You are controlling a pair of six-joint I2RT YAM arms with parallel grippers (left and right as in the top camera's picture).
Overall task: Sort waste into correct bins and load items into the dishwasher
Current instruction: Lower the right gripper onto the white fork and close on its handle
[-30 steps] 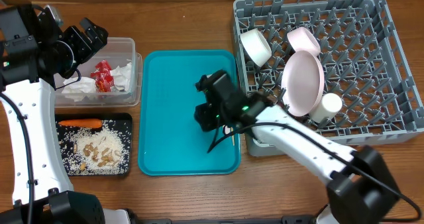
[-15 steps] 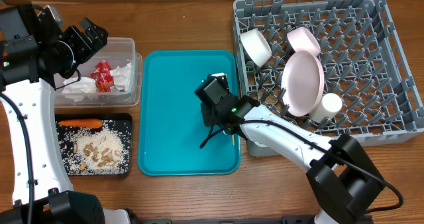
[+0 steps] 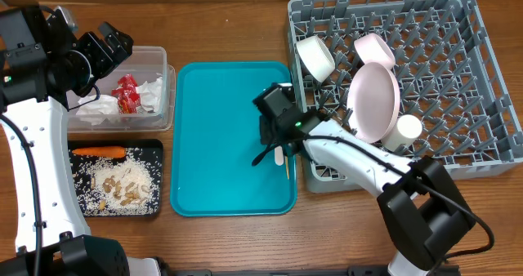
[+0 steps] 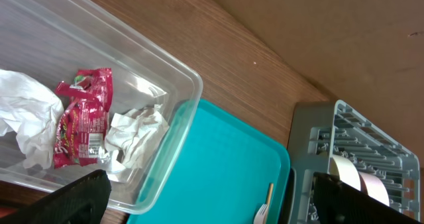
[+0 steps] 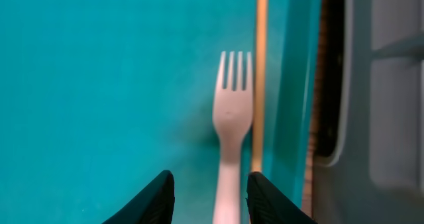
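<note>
Wooden tabletop [image 3: 229, 31] viewed from above, with the sorting stations ranged from left to right. Far left: clear tub [image 3: 163, 64] holding the red wrapper [image 3: 126, 93] and crumpled napkins [image 3: 96, 107]. Just near of it is the black tray [image 3: 157, 148] with the carrot [image 3: 98, 153] and rice scraps [image 3: 122, 184], so that dry rubbish and food waste lie apart. Centre: teal tray [image 3: 212, 129], bare except along its right edge, where the white fork [image 3: 279, 153] and the wooden stick [image 3: 287, 166] lie side by side, parallel to the rim. Right: grey dish rack [image 3: 486, 88], in which a white bowl [image 3: 315, 57], pink bowl [image 3: 374, 47], pink plate [image 3: 374, 104] and white cup [image 3: 403, 131] stand tilted, propped by the pegs.

The right gripper [image 3: 274, 141] is over the fork. In the wrist view its fingers [image 5: 156, 197] stand partly apart astride the handle with a gap on each side and nothing clamped. Whether the tips reach the tray cannot be told. Lining the jaws across the handle's narrow width suits a pinch. The stick lies just beside the right-hand finger, so a closing grip may well catch it too, or nudge it against the rim.

The left gripper [image 3: 110, 49] hovers over the far side of the tub, spread fully and empty, probably parked clear of the working arm. The waste appears sorted, and fork and stick seem to be the last items for the rack
</note>
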